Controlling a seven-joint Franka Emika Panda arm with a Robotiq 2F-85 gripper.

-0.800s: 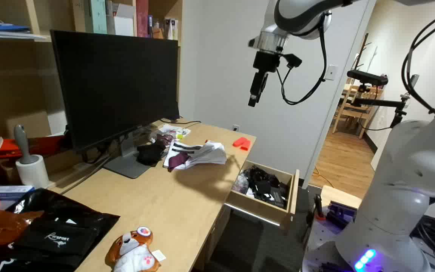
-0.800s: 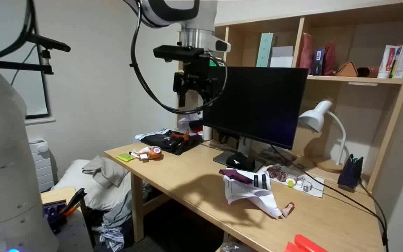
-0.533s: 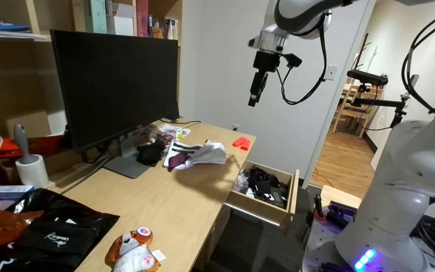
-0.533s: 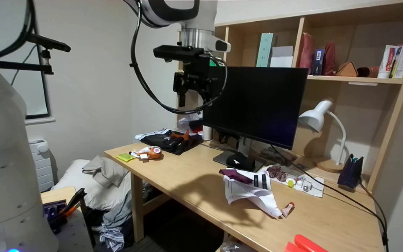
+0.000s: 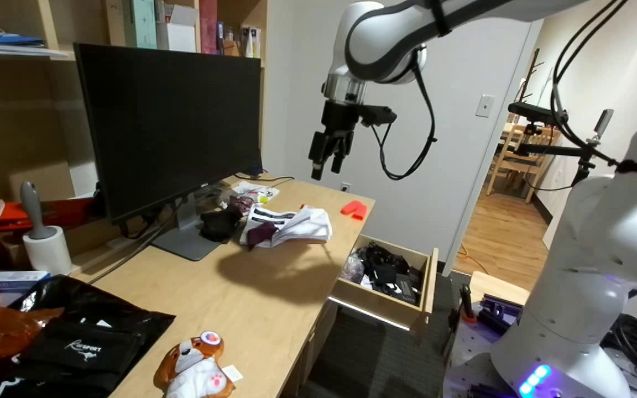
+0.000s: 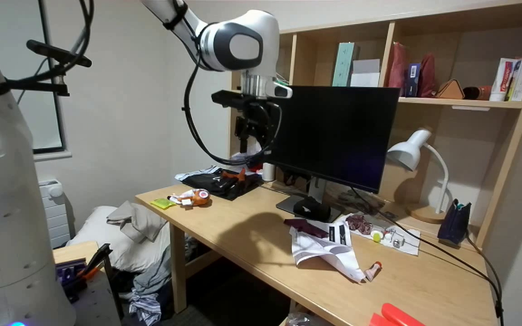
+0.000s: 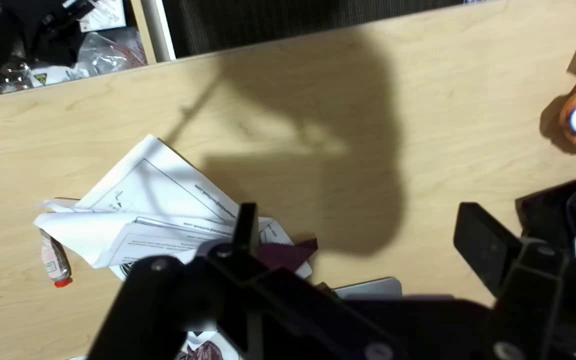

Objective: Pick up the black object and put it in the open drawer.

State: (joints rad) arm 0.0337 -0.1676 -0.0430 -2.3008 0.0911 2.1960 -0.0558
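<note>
Hanging above the desk (image 5: 230,315), the end effector (image 7: 358,227) gapes wide, clear of the black object (image 5: 219,225).

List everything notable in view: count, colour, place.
desk: one, tan, centre
monitor: one, black, on desk
black object: one, black, at monitor's base
open drawer: one, tan, under desk
drawer contents: uncounted, mostly black, inside
papers: uncounted, white, on desk
toy dog: one, brown-white, on desk
packets: uncounted, black, on desk
red pieces: two, red, on desk
lamp: one, white, beside monitor
shelving: one, tan, behind monitor
robot arm: one, white, over desk
gripper: one, black, open above desk
</note>
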